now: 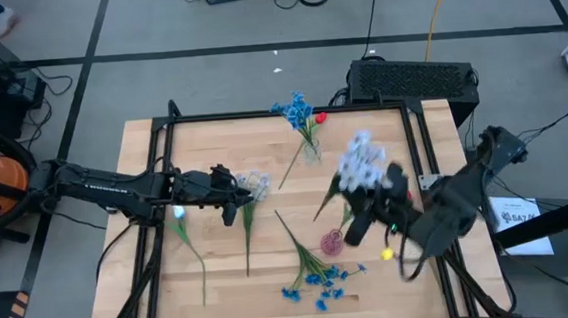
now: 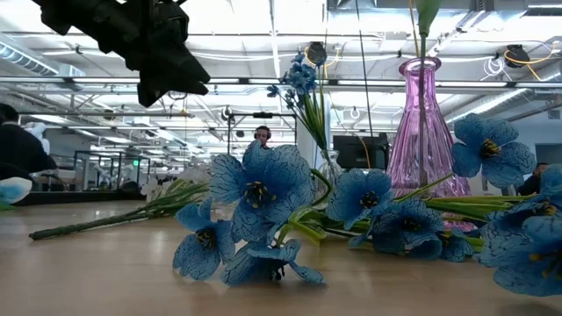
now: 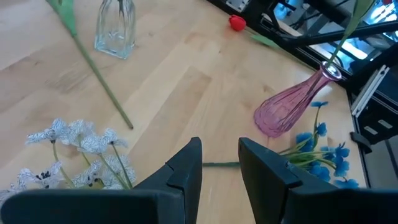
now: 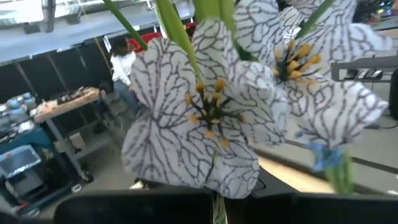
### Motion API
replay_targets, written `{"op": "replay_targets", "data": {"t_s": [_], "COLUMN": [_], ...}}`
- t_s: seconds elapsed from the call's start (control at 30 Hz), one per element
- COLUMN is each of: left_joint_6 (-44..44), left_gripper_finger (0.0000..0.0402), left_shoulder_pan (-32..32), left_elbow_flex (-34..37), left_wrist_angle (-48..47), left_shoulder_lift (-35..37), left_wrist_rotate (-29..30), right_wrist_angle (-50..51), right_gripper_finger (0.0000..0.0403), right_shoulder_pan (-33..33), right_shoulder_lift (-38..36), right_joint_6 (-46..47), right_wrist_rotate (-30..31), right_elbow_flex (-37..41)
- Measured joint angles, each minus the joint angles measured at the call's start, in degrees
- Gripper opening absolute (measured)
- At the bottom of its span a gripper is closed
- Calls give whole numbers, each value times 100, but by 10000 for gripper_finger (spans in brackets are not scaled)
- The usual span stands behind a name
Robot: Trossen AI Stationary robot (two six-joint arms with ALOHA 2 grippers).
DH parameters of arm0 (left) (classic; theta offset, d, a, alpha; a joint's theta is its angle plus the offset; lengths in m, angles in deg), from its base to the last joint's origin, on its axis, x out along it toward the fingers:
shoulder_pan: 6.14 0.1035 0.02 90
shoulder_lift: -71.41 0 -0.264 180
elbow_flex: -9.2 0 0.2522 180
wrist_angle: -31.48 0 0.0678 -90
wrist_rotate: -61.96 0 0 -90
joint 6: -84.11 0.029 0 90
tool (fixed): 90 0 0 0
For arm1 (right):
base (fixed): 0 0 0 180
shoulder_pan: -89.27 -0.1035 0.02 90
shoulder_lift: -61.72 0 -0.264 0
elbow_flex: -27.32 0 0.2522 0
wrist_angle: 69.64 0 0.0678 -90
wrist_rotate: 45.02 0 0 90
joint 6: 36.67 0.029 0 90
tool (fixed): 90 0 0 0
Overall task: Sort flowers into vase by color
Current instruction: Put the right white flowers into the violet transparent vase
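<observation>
My right gripper (image 1: 365, 197) is high over the table's right half, shut on a pale lavender-white flower (image 1: 359, 162) whose blossoms (image 4: 205, 118) fill the right wrist view. A pink vase (image 1: 332, 243) stands below it with a green stem (image 3: 346, 37) in its mouth; whose stem, I cannot tell. A clear vase (image 1: 311, 151) at the far middle holds blue flowers (image 1: 296, 108) and a red tulip (image 1: 321, 118). My left gripper (image 3: 221, 163) hovers open at the left, beside a white cluster (image 3: 78, 146) lying on the table. Blue flowers (image 1: 317, 279) lie near the front edge. My right gripper holds the pale flower by its green stem (image 4: 217, 200) just behind the blossoms; the blossoms hide the fingers. It comes in level from the table's right. The blossoms are lifted clear of the table, and green stem parts (image 1: 325, 204) trail below them toward the pink vase.
Loose green stems (image 1: 248, 232) and another (image 1: 192, 248) lie on the table's left half. A black frame (image 1: 261, 114) borders the wooden table. A black box (image 1: 414, 77) sits behind the far edge. People and benches show in the room beyond.
</observation>
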Motion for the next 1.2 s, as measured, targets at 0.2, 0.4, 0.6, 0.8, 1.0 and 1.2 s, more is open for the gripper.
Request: {"op": "replay_targets", "data": {"t_s": [0.2,0.4,0.6,0.8,1.0,1.2], "left_joint_6": [-17,-15,-15,-13,-11,4], "left_gripper_finger": [111,111,111,111,111,111], "left_shoulder_pan": [0,0,0,0,0,0], "left_elbow_flex": [0,0,0,0,0,0], "left_wrist_angle": [6,6,6,6,6,6], "left_shoulder_lift": [0,0,0,0,0,0], "left_wrist_rotate": [-1,-113,-138,-139,-138,-138], "right_wrist_angle": [-23,32,671,2177,3647,4356], "right_gripper_finger": [0,0,0,0,0,0], "right_shoulder_pan": [-399,-675,-803,-798,-801,-798], "right_shoulder_lift": [428,738,1043,1148,1143,1124], "right_joint_6": [642,647,1232,2904,4450,5029], "right_wrist_rotate": [338,621,756,707,408,262], "right_elbow_flex": [6,6,6,6,6,6]}}
